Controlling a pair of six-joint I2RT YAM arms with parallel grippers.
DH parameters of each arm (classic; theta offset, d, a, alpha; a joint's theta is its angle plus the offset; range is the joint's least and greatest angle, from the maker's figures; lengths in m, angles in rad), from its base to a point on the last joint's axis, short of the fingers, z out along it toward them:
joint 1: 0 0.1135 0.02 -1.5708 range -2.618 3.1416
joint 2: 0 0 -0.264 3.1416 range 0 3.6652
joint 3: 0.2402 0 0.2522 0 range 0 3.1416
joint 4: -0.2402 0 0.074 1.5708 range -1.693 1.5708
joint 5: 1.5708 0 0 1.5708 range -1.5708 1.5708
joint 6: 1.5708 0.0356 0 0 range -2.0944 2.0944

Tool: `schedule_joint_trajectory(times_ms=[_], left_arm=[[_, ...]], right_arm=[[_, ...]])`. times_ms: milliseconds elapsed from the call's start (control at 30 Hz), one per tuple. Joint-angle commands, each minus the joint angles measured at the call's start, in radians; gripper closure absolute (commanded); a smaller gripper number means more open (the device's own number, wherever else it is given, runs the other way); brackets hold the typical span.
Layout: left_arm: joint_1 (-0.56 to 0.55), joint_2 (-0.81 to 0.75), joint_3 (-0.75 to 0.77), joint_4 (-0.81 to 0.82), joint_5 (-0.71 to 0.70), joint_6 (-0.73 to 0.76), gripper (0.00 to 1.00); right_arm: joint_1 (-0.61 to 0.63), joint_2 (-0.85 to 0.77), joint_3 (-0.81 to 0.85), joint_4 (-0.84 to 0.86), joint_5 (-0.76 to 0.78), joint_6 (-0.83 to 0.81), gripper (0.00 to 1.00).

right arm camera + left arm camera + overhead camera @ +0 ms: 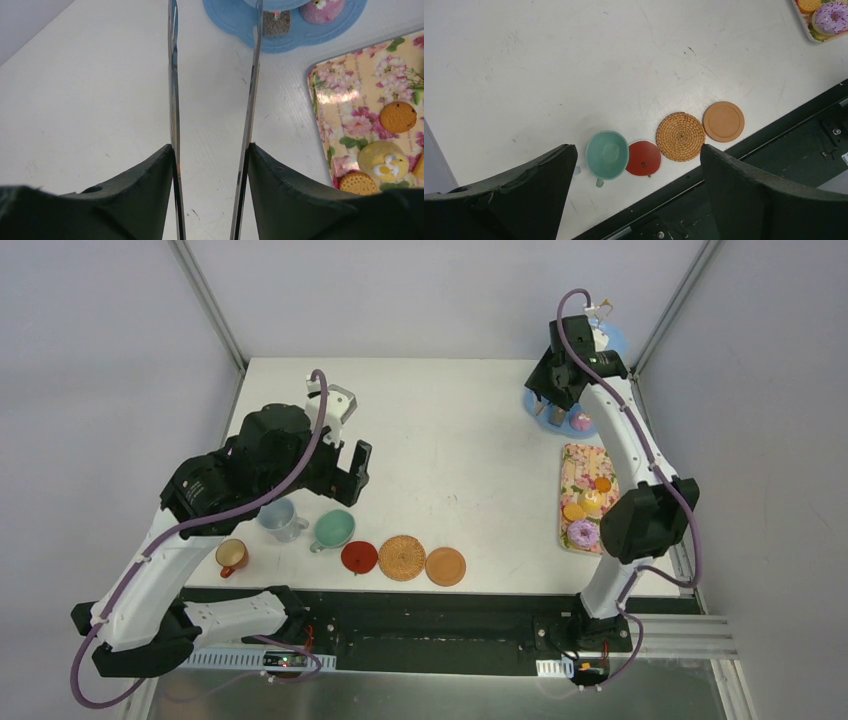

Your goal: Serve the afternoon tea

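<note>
A: Where are the coasters?
B: The three round coasters point(402, 558) lie in a row running left to right, lower centre of the top view. The mint green cup point(333, 530) stands at the row's left end.
A: Jaw state?
B: The left gripper point(636, 148) is spread wide and empty. The right gripper point(212, 150) clamps the long metal tongs point(172, 75). Their blades are plain only in the right wrist view and point at the light-blue three-tier stand point(235, 22).

Bright, even light from above fell on the white worktop point(450, 440), leaving only soft, faint shadows beneath the left arm point(160, 560). In the right wrist view a pale glare patch washed out part of the floral tray point(345, 95), and the metal tongs point(173, 100) gleamed along their edges. The left tool point(636, 150) showed as dark, slightly soft shapes in the bottom corners. The overhead view was sharp throughout.
</note>
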Motion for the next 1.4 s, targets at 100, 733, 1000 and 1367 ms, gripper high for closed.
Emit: schedule_joint_trajectory(times_ms=[100, 733, 1000, 1367], left_arm=[[-0.011, -0.039, -0.024, 0.026, 0.043, -0.007, 0.00], [-0.016, -0.086, -0.079, 0.048, 0.096, -0.027, 0.00], [-0.024, -0.089, -0.081, 0.044, 0.077, -0.016, 0.00], [-0.052, -0.066, -0.065, 0.039, 0.021, 0.020, 0.00]], right_arm=[[0.036, -0.258, -0.152, -0.083, -0.008, 0.004, 0.44], [-0.034, -0.594, -0.594, -0.338, 0.049, 0.298, 0.44], [-0.082, -0.564, -0.671, -0.283, 0.080, 0.429, 0.43], [-0.082, -0.507, -0.728, -0.204, 0.033, 0.489, 0.43]])
